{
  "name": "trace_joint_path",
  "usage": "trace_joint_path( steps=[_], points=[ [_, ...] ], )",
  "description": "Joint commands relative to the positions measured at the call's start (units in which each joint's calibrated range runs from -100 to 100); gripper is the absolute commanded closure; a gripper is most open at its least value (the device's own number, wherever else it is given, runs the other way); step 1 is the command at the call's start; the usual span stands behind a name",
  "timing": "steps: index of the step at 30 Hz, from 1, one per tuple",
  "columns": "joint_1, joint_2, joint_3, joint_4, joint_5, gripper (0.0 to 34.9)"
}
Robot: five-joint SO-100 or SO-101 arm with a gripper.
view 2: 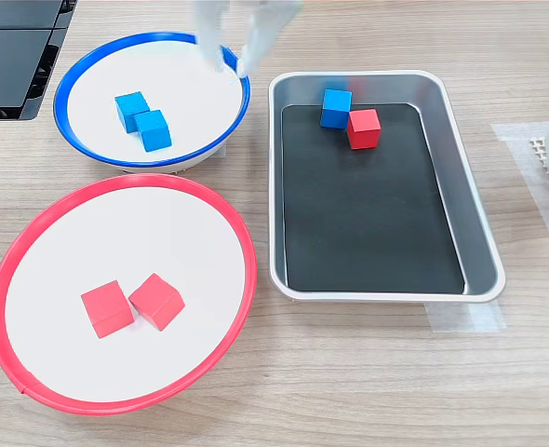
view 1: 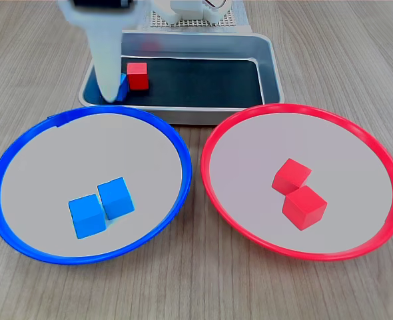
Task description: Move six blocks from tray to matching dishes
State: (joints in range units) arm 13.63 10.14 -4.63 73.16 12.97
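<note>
Second exterior view gives you the clearest look at the white gripper (view 2: 230,63): its two pale fingers (view 2: 211,47) stand apart with nothing between them, hanging over the edge of the blue-rimmed round dish (view 2: 88,152) that lies nearest the tray; the motion blur hides the finer detail. You have two bright blue cubes in that dish, the first blue cube (view 2: 131,110) and the second blue cube (view 2: 153,129), touching side by side on the pale centre; in the first exterior view they sit in the lower middle of the same dish (view 1: 23,227). Your red-rimmed round dish (view 2: 33,391) holds two bright red cubes, one red cube (view 2: 106,308) against the other red cube (view 2: 156,301); the two dishes lie just beside each other on the wood-grain worktop (view 2: 368,391). Your rectangular silver-grey metal tray (view 2: 479,242) with the black floor keeps a third blue cube (view 2: 336,108) and a third red cube (view 2: 363,128), touching at one corner of the tray; in the first exterior view a white finger (view 1: 107,67) stands in front of that blue cube and covers most of it, while the red one (view 1: 137,75) shows plainly.
</note>
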Motion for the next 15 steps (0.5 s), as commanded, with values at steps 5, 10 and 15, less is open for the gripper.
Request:
trace_joint_path(
  steps=[5, 10, 15],
  points=[
    [6.6, -23.0, 31.1, -1.0, 3.2, 34.8],
    [7.6, -27.8, 43.7, -3.5, 5.6, 34.3],
    [6.8, -26.7, 47.1, -7.4, 5.6, 18.8]
  ],
)
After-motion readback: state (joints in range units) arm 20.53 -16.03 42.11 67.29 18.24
